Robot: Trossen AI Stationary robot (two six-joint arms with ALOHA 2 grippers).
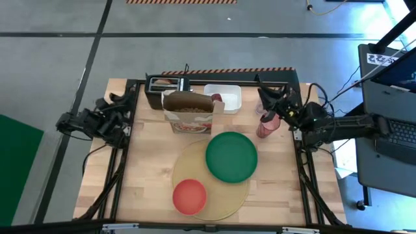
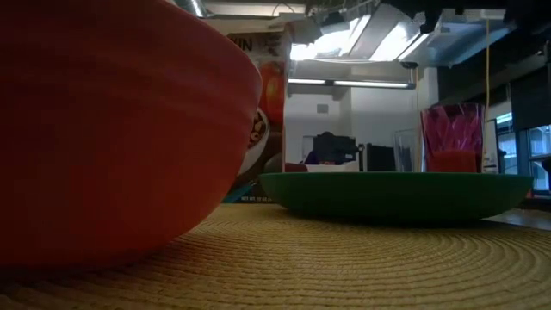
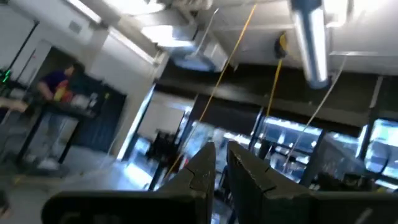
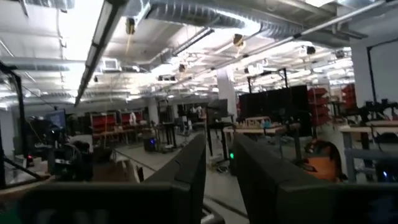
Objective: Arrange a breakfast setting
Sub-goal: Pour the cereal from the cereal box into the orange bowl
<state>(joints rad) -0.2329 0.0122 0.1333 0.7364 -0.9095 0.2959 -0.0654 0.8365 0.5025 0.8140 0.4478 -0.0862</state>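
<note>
A round tan mat [image 1: 214,192] lies at the table's near middle. A green plate [image 1: 231,156] rests on its far right part, and a red bowl [image 1: 190,196] on its near left part. The low view shows the bowl [image 2: 112,129], plate [image 2: 396,194] and mat [image 2: 344,258]. An open cereal box [image 1: 188,112] stands behind the mat. A pink cup [image 1: 266,126] stands right of it. A small red apple [image 1: 216,99] lies at the white tray's left end. My left gripper [image 1: 125,99] is shut at the table's left edge. My right gripper [image 1: 265,97] is partly open beyond the cup. I see a bagel in the toaster.
A black toaster [image 1: 166,84] and a white tray [image 1: 227,96] stand along the far edge. Bare wood shows left of the mat and at the near right corner. Both wrist views look into the room, and a person stands far off in the left wrist view [image 3: 56,93].
</note>
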